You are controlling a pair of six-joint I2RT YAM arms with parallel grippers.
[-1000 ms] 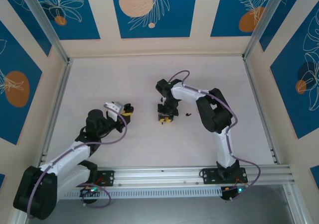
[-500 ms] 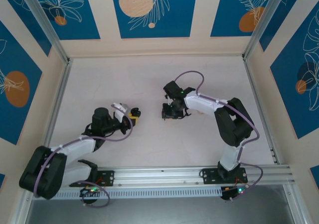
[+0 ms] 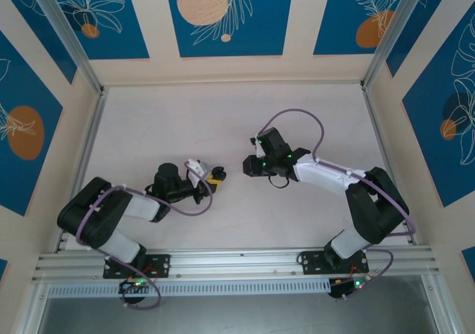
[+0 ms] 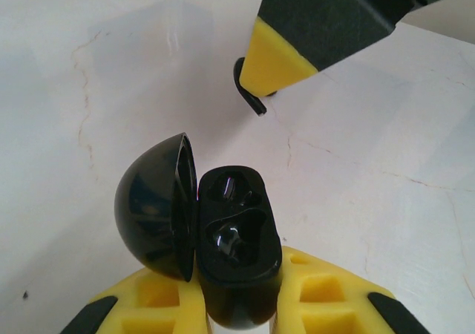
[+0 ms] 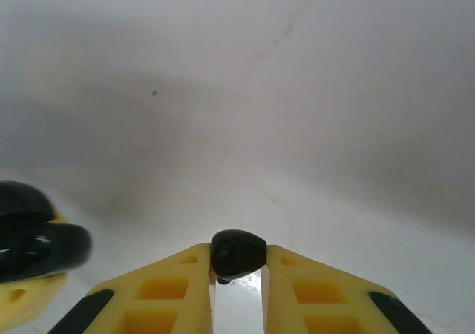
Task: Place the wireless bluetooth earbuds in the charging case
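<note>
Pale counter (image 3: 185, 119) lies beneath the left end effector (image 4: 237, 308), clamped on the open charging case (image 4: 236, 234) to bare its pockets toward the right end effector (image 5: 237, 293) beyond, which pinches an earbud (image 5: 237, 253) ready for seating.

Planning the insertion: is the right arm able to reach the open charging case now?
Likely yes: the left gripper holds the charging case open, and nothing stands between it and the right gripper with its earbud.

Left gripper (image 3: 216, 177), charging case (image 4: 236, 249) shifted right; right gripper (image 3: 250, 165), earbud (image 5: 237, 254) turned toward it.
</note>
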